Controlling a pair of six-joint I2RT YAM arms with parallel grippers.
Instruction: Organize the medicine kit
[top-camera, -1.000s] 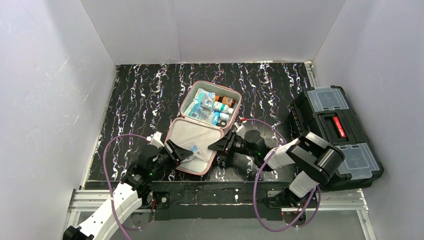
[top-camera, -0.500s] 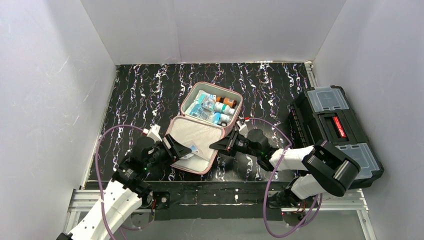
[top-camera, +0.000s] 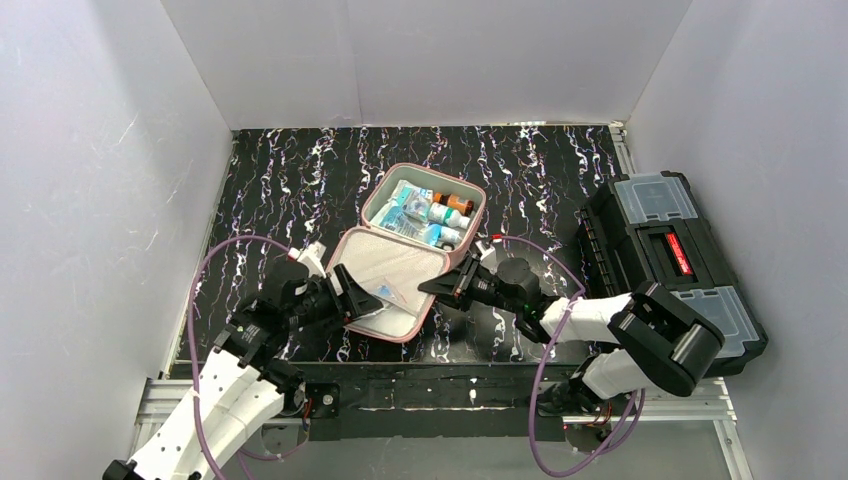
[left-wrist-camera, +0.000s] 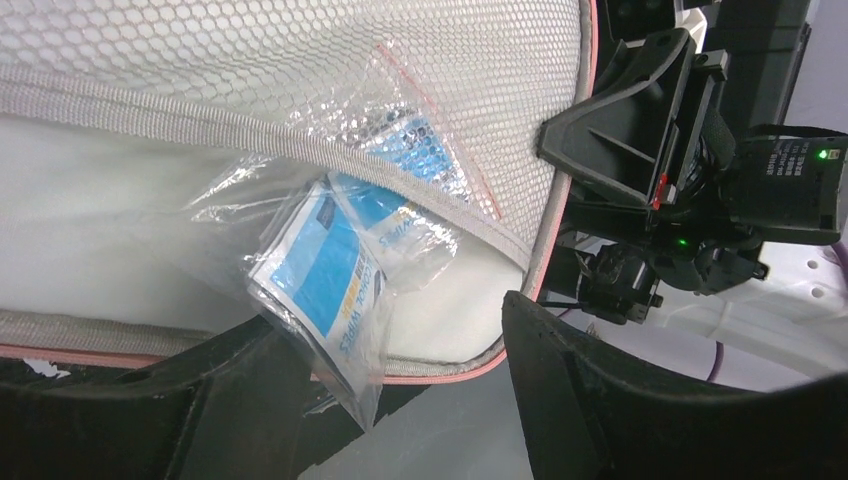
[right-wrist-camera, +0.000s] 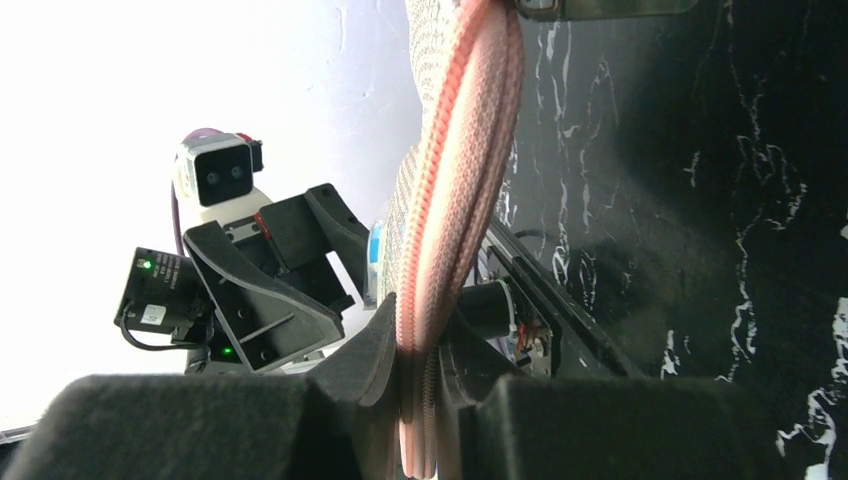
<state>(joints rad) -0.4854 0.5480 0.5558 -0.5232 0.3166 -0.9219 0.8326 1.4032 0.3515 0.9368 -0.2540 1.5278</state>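
Note:
The pink medicine kit (top-camera: 478, 201) lies open mid-table, its base packed with bottles and packets. Its grey-lined lid (top-camera: 400, 262) is tilted up toward me. A clear bag of blue alcohol wipes (left-wrist-camera: 335, 275) sticks halfway out of the lid's mesh pocket (left-wrist-camera: 250, 60); it also shows in the top view (top-camera: 385, 292). My left gripper (left-wrist-camera: 400, 395) is open at the lid's near-left edge (top-camera: 358, 300), the bag's lower corner hanging just in front of one finger (left-wrist-camera: 200, 400). My right gripper (right-wrist-camera: 428, 365) is shut on the lid's pink zipper rim (right-wrist-camera: 460, 180), at the lid's right edge (top-camera: 437, 287).
A black toolbox (top-camera: 670, 260) with clear compartments stands at the right, beside my right arm. White walls close in the black marbled table (top-camera: 280, 190) on three sides. The arms' purple cables loop over the near edge.
My right arm has risen a little while keeping its grip on the lid. My left gripper has edged slightly up along the lid's edge. The kit has barely moved.

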